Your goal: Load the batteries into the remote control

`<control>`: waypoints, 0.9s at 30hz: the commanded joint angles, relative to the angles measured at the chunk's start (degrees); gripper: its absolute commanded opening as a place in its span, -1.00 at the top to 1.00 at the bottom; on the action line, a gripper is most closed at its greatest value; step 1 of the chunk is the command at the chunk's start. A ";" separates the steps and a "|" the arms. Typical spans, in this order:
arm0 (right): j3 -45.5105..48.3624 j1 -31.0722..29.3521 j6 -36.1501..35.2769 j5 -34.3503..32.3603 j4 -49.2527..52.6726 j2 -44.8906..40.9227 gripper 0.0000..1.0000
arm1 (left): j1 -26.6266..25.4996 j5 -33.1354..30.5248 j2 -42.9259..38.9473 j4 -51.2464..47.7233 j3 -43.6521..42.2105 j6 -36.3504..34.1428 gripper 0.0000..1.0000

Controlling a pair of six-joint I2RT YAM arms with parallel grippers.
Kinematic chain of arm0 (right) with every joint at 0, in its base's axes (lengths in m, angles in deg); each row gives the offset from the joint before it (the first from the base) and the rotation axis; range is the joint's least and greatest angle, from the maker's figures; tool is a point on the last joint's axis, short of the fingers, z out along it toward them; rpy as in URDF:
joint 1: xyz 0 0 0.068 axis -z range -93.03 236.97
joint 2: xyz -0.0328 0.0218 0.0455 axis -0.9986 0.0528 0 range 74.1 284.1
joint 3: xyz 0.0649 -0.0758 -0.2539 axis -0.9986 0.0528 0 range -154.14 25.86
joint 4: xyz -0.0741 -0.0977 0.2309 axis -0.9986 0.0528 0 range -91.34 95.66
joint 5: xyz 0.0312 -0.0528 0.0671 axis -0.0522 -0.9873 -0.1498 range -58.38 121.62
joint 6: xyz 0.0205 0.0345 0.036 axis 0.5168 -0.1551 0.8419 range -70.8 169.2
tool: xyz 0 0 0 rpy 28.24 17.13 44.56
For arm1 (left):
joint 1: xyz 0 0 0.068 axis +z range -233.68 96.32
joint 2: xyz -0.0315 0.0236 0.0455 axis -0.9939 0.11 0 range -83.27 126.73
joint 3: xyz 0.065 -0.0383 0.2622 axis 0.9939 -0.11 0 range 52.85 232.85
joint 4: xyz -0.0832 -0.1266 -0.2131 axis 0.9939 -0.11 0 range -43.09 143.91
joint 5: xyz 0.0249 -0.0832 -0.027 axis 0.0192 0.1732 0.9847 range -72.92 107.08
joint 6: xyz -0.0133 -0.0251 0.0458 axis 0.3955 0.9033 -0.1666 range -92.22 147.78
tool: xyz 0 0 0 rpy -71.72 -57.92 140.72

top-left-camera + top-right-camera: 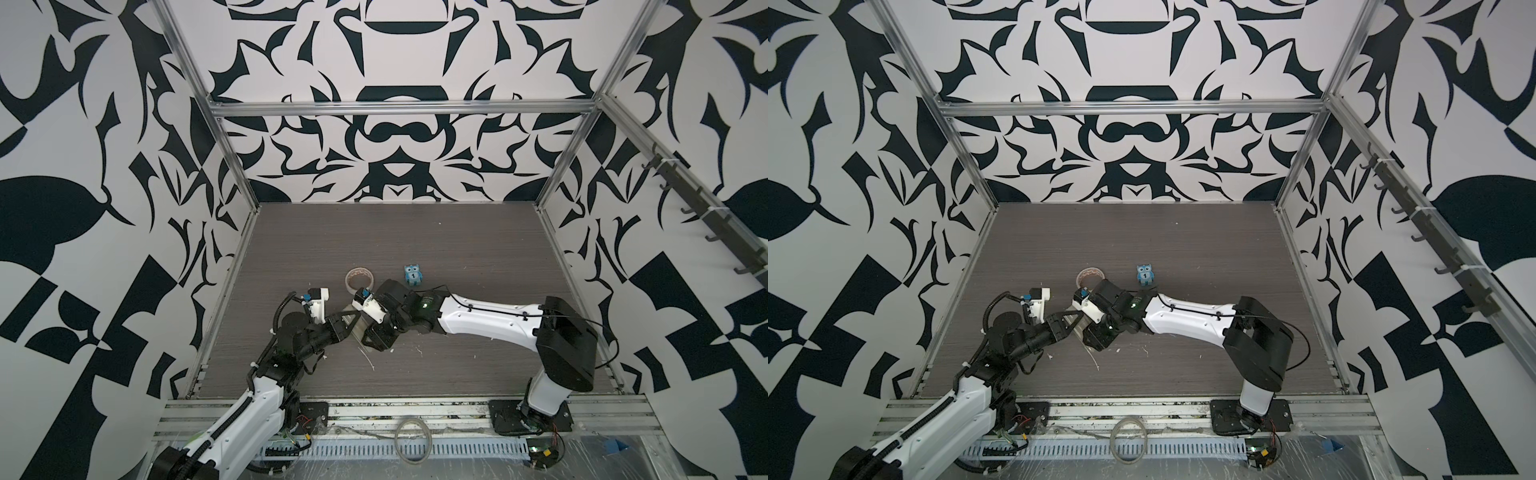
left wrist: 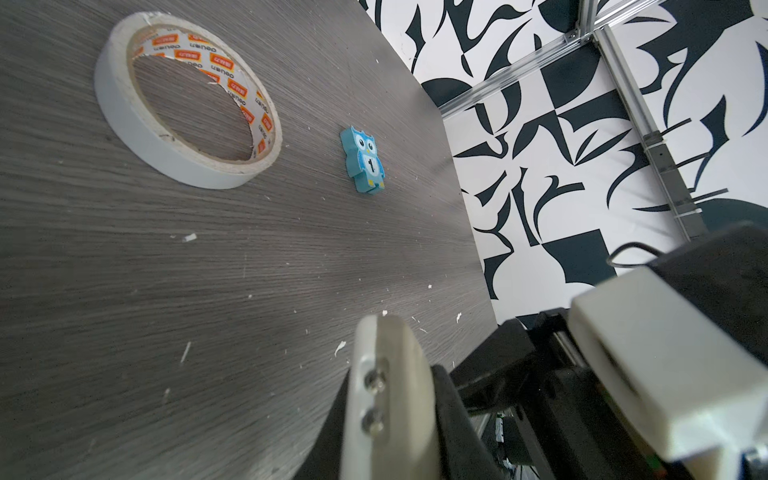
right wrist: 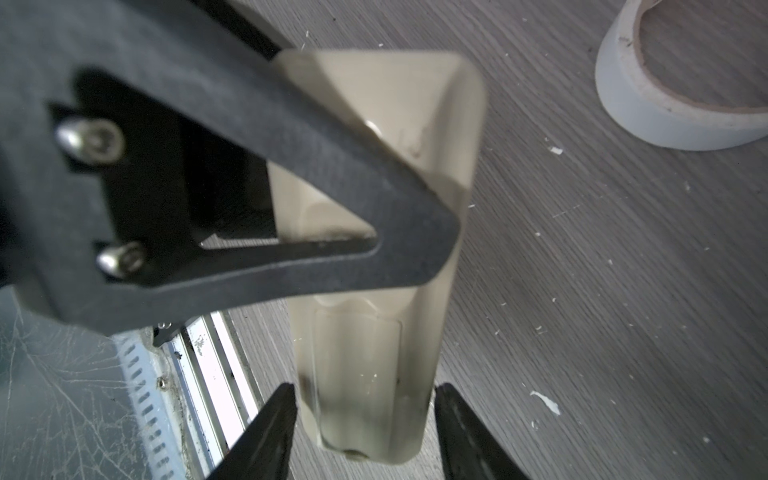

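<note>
Nearest me, the left claw (image 1: pixel 351 323) is pinching the remote control (image 3: pixel 365 353) over the tabletop (image 1: pixel 457 249), while the right claw (image 3: pixel 363 405) is hanging spread on either side of its end. Just beyond the right wrist a tape roll (image 1: pixel 360 279) is lying, with a blue owl figure (image 1: pixel 412 275) sitting near it.

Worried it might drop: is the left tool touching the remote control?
Touching. The right wrist view shows the left tool clamped flat across the remote control.
</note>
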 commanded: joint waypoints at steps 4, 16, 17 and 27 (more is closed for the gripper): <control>-1.98 -0.48 -1.79 -3.07 1.79 -4.75 -0.19 | -0.13 1.01 -0.96 1.83 -0.80 0.71 1.00; -0.44 -0.42 -2.12 -5.28 3.25 -5.69 -0.13 | -0.12 0.73 -3.31 -0.43 -0.87 0.74 1.00; -0.40 -0.40 -2.07 -5.61 3.23 -5.67 -0.12 | 0.02 0.74 -3.33 -0.43 -0.79 0.73 1.00; 0.11 -0.05 -1.72 -5.40 3.02 -4.51 -0.03 | -0.12 0.83 -3.49 -0.52 -0.78 0.79 1.00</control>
